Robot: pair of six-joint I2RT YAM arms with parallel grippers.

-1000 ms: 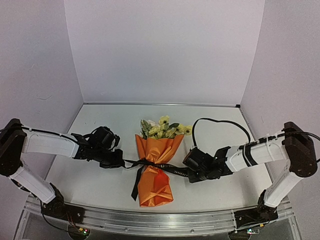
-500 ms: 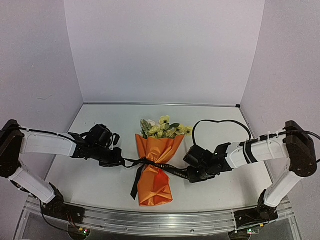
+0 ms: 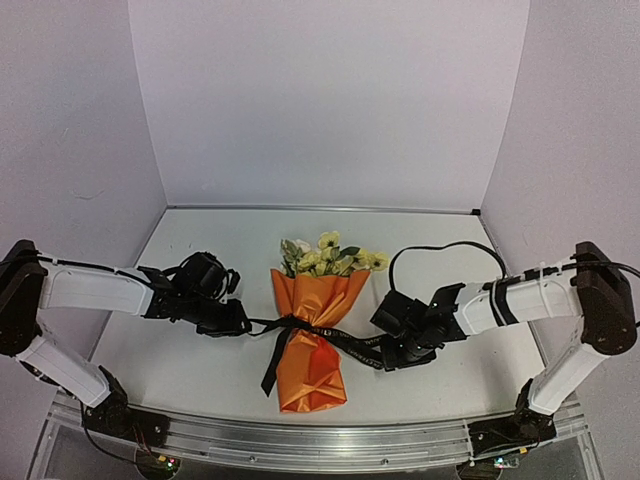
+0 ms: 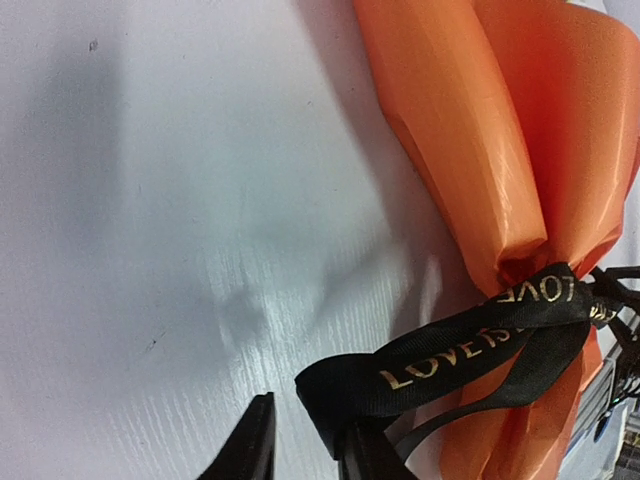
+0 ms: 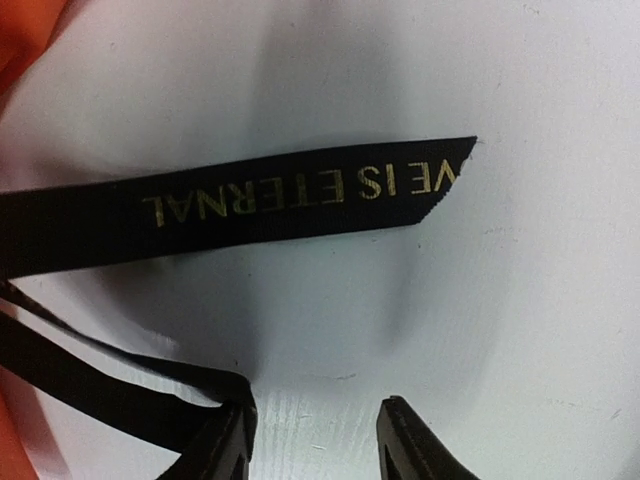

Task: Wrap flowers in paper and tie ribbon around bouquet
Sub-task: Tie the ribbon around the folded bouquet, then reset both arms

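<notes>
The bouquet [image 3: 310,345] lies in the middle of the worktop [image 3: 200,240], between the two arms. The flowers [image 3: 328,255] peek out at the far end, yellow and cream with green leaves. The orange paper [image 3: 312,375] is wrapped round the stems like a cone, and its closed end points to the near edge. The black ribbon [image 3: 298,326] goes round the thin middle of the cone and looks knotted there. One tail hangs down toward the near edge on the left side of the paper. Another tail with gold letters runs out to the right along the worktop.

The left end effector [image 3: 236,326] sits low, just beside the left bit of ribbon. In the left wrist view its fingers are a little way apart, with bare worktop between them. A fold of ribbon touches one finger, but nothing is pinched. The right end effector [image 3: 388,356] is low too, at the right tail. Its fingers are wider apart, and the lettered tail lies flat in front of them, not held. A thin dark strand touches the tip of one finger.

I think the tying step is at its end, and the job looks nearly done. Next, both arms need to lift up and back away slowly, so that no finger hooks the ribbon and tugs the knot loose
</notes>
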